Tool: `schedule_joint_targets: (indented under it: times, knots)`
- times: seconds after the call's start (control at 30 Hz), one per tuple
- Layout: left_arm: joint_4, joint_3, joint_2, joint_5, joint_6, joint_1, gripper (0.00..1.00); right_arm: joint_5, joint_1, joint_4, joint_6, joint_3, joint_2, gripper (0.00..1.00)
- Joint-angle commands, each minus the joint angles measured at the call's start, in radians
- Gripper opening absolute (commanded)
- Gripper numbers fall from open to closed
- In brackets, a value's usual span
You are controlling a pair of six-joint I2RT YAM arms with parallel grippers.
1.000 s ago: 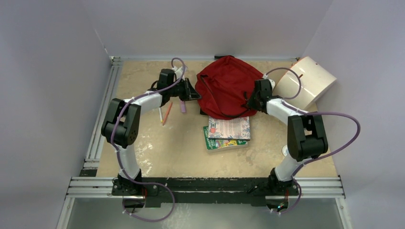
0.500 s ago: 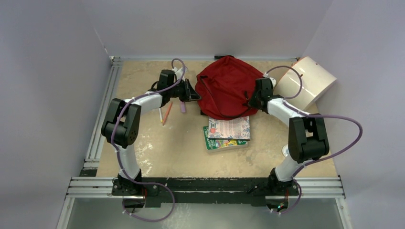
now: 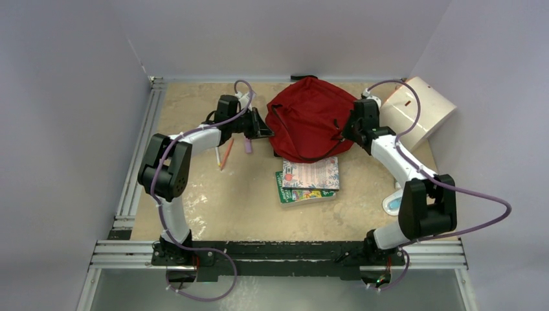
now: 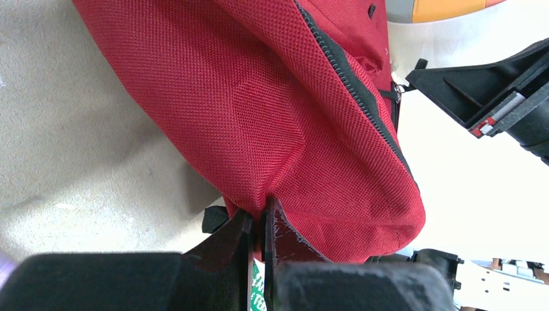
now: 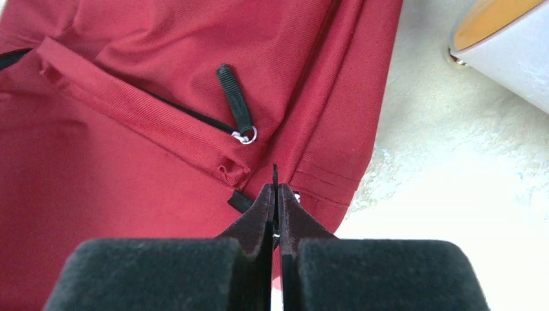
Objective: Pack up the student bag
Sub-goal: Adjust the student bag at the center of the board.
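So the red backpack point(image 3: 309, 123) is sitting at the far middle of the table point(image 3: 246, 201), kind of slumped in a heap. The left claw point(image 4: 259, 217) is squeezed together on the fabric at the bag's left lower edge. The right claw point(image 5: 275, 191) is on the opposite side, fingers pressed tight with a thin black sliver poking out between them, just below a small pocket's zipper pull point(image 5: 234, 110). A stack of two books point(image 3: 307, 180) lies right against the bag's near side. An orange pencil point(image 3: 226, 153) rests under the left arm, and a white box point(image 3: 414, 110) stands in the far right corner.
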Motion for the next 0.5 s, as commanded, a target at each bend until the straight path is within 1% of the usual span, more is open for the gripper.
schedule_joint_targets:
  times: [0.0, 0.03, 0.17, 0.23, 0.3, 0.37, 0.47]
  knots:
    - [0.027, 0.016, -0.032, 0.024, 0.016, -0.008, 0.00, -0.085, -0.003, 0.010, -0.015, 0.046, -0.063, 0.00]
    - [0.014, 0.025, -0.033, 0.020, 0.021, -0.008, 0.01, -0.101, -0.003, 0.021, -0.007, 0.043, -0.066, 0.00]
    - [-0.079, 0.093, -0.056, -0.036, 0.063, -0.005, 0.21, -0.092, -0.002, 0.037, 0.018, 0.059, -0.057, 0.00]
    - [-0.152, 0.128, -0.078, -0.103, 0.091, -0.002, 0.31, -0.081, -0.002, 0.050, 0.030, 0.061, -0.056, 0.00]
    - [-0.235, 0.144, -0.110, -0.175, 0.099, 0.009, 0.38, -0.066, -0.003, 0.062, 0.039, 0.061, -0.058, 0.00]
    - [-0.288, 0.140, -0.148, -0.218, 0.093, 0.034, 0.43, -0.056, -0.003, 0.072, 0.046, 0.062, -0.059, 0.00]
    - [-0.360, 0.145, -0.209, -0.274, 0.086, 0.057, 0.46, -0.051, -0.003, 0.084, 0.055, 0.060, -0.055, 0.00]
